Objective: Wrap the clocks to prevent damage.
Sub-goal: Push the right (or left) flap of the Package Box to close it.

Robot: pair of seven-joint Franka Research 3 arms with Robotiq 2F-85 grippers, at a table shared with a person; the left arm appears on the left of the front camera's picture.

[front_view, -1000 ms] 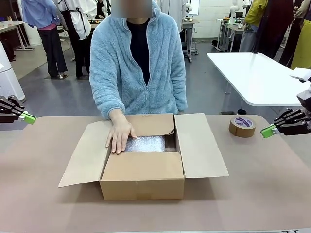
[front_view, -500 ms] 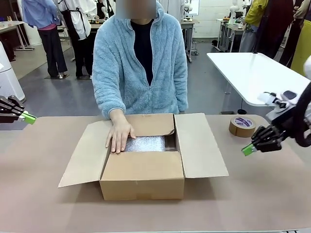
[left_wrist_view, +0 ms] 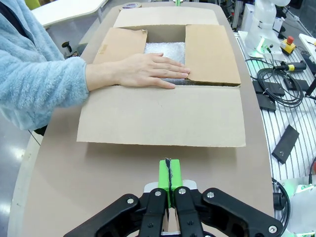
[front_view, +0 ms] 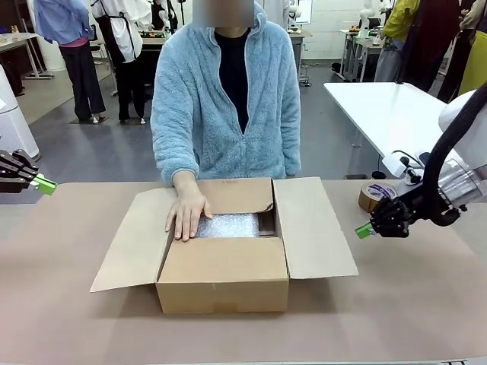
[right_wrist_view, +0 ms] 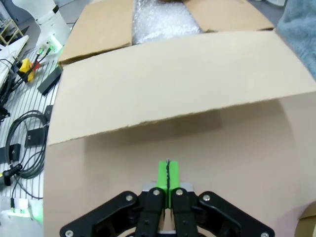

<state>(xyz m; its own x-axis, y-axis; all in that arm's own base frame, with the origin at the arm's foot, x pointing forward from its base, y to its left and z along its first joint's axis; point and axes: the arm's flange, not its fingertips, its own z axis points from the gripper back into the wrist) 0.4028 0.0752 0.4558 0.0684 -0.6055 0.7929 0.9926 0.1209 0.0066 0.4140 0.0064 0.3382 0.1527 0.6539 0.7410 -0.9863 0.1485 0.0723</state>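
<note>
The clocks (front_view: 232,226) lie as one whitish, translucent, bubbly bundle inside the open cardboard box (front_view: 224,283), with a person's hand (front_view: 186,216) resting on its edge. My left hand (front_view: 46,185) and right hand (front_view: 364,230) are clenched and empty above the tabletop (front_view: 396,304).

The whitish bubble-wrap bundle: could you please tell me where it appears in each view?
Front view: whitish bubble-wrap bundle at picture centre, inside the brown cardboard box, partly under the person's hand.
Left wrist view: bundle upper centre, in the box opening.
Right wrist view: bundle at the top edge, in the box opening.
Shared landmark: the open box.
</note>
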